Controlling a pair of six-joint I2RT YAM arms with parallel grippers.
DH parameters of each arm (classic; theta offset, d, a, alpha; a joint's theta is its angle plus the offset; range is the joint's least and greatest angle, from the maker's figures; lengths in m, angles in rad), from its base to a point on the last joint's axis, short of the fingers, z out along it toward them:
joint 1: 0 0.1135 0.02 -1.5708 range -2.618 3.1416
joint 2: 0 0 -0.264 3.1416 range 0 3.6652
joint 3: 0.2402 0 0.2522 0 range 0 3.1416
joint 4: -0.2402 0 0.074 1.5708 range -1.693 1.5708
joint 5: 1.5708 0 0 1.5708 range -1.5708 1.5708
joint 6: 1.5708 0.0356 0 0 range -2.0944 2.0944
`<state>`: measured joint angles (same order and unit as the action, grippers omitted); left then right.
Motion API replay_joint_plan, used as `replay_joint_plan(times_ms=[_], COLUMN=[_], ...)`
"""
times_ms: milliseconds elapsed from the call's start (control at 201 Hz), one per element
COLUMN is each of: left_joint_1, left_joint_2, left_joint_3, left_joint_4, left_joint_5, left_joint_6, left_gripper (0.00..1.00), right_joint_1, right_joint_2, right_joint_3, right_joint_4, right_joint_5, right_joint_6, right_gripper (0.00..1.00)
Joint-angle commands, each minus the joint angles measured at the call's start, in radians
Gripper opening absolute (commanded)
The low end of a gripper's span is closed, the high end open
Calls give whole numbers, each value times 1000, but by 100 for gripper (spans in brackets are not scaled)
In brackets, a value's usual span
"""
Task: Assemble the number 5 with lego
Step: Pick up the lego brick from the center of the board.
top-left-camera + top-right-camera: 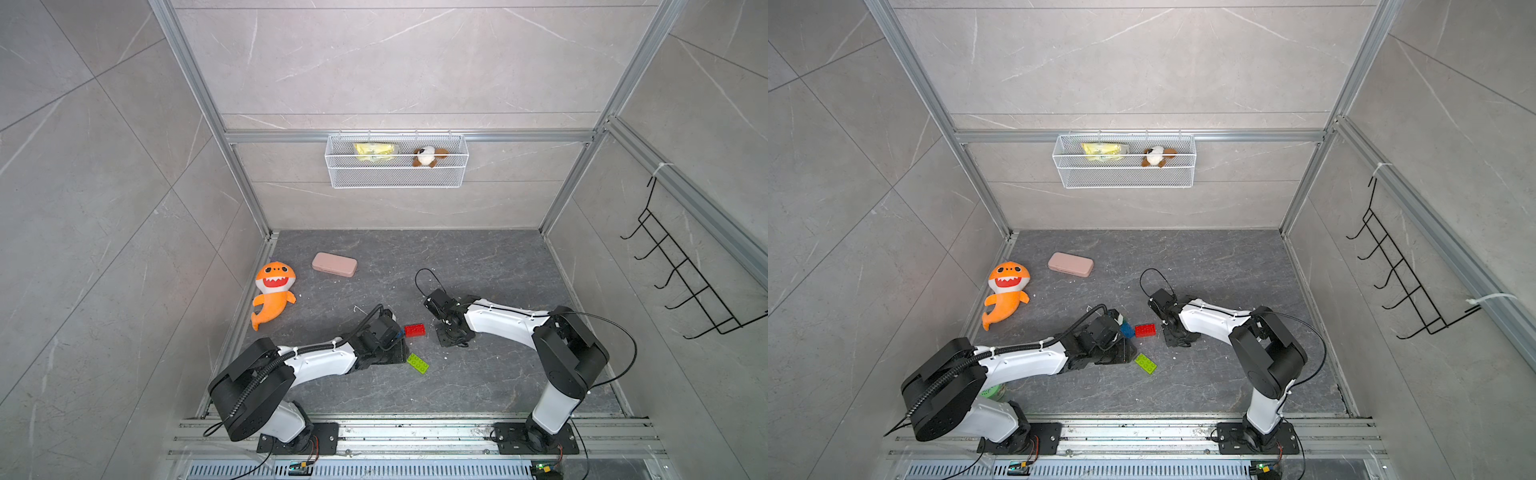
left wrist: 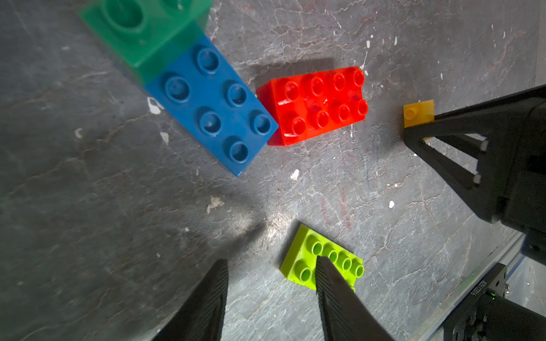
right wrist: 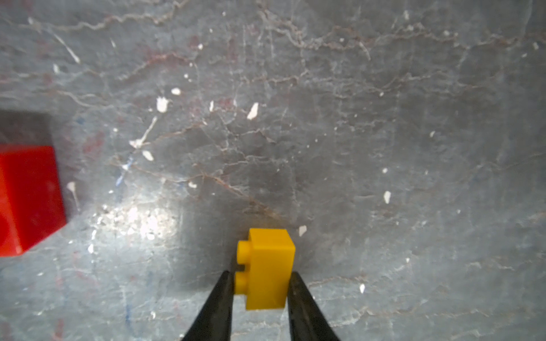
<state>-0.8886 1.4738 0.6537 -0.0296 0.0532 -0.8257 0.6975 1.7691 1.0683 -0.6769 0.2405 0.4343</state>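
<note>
Shows a dark stone worktop (image 1: pixel 478 270) inside pale tiled walls. Carries the left arm (image 1: pixel 324 361) and right arm (image 1: pixel 503 320), both reaching from the near rail toward the middle. Includes a white wire basket (image 1: pixel 397 178) on the back wall, an orange shark plush (image 1: pixel 274 291) near the left wall and a pink case (image 1: pixel 334 264) near it, farther back. Groups the pieces between the arms: blue brick (image 2: pixel 212 109) lying flat; red brick (image 2: pixel 316 106) just beside one end of it; lime green brick (image 2: pixel 298 257) apart, nearer the rail; dark green brick (image 2: pixel 147 32) seated on the blue brick's other end. Presents the left fingers (image 2: pixel 206 295) spread, grasping nothing, above the worktop beside the lime green brick. Presents the right fingers (image 3: pixel 218 304) clenched on the yellow brick (image 3: pixel 269 265), studs pointing sideways, near the red brick.
</note>
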Motion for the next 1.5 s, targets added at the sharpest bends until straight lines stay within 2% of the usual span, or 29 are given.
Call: replay_joint_plan(times_ms=[0, 239, 483, 717, 1115, 1304, 1433, 1498], left_joint_1=[-6, -6, -4, 19, 175, 242, 257, 262], left_joint_2=[-33, -59, -104, -199, -387, -445, -465, -478], left_joint_3=[16, 6, 7, -5, -91, -161, -190, -213], left_joint_4=[-12, -17, -39, -35, 107, 264, 356, 421], left_joint_5=[-18, -32, -66, -49, 226, 352, 413, 440], left_joint_6=[11, 10, 23, 36, 20, -24, -36, -53], left_gripper=[52, 52, 53, 63, 78, 84, 84, 87], right_joint_1=[2, -8, -26, -33, -36, -64, -83, -89], right_joint_2=[8, -14, -124, -246, -379, -402, -410, -411], right_joint_3=[-5, -14, -57, -122, -221, -232, -246, -257], right_joint_4=[7, 35, 107, 209, 438, 564, 667, 722], right_joint_5=[4, -63, -248, -470, -847, -1015, -1096, -1128], right_joint_6=[13, 2, -6, -9, -37, 57, 130, 171], right_gripper=[32, 27, 27, 27, 26, 27, 27, 27])
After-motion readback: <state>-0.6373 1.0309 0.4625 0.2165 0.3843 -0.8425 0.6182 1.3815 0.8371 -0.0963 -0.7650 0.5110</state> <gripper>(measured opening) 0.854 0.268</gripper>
